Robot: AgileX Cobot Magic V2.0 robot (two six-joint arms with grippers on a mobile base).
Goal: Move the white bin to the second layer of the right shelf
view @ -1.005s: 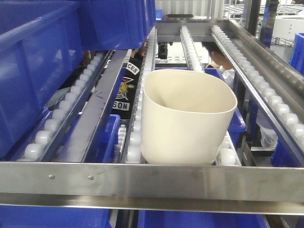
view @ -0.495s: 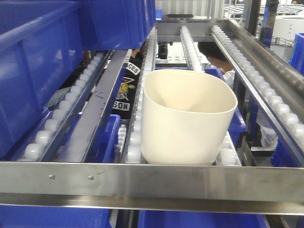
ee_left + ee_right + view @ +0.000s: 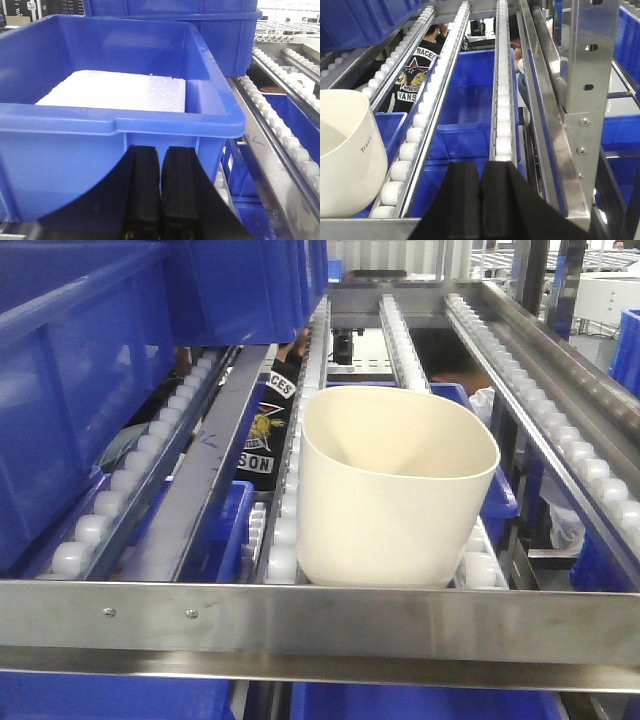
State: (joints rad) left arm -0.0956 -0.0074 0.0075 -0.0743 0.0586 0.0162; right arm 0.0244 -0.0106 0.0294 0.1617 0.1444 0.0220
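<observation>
Cream-white plastic, the white bin [image 3: 397, 490] sits upright in the front-facing view on two tracks of small white rollers [image 3: 283, 530], its base just behind the riveted steel front rail [image 3: 320, 620] of the right shelf second layer [image 3: 560, 455]; its rounded-square rim runs slightly wider across the shelf than along the tracks; no gripper shows here; by my reading the bin is already placed on its level.

In the left wrist view, the left gripper [image 3: 160, 192] has its black fingers pressed together with nothing between them; it faces the wall of a blue crate [image 3: 120, 135] holding a white foam slab [image 3: 117, 92]; the bin is out of sight, so it lies somewhere off to this arm's right.

In the right wrist view, the right gripper [image 3: 480, 197] is likewise closed and empty, aimed up the roller lanes; the bin's side shows at the lower left edge, near but apart from the fingers; the right arm is the nearer one.
</observation>
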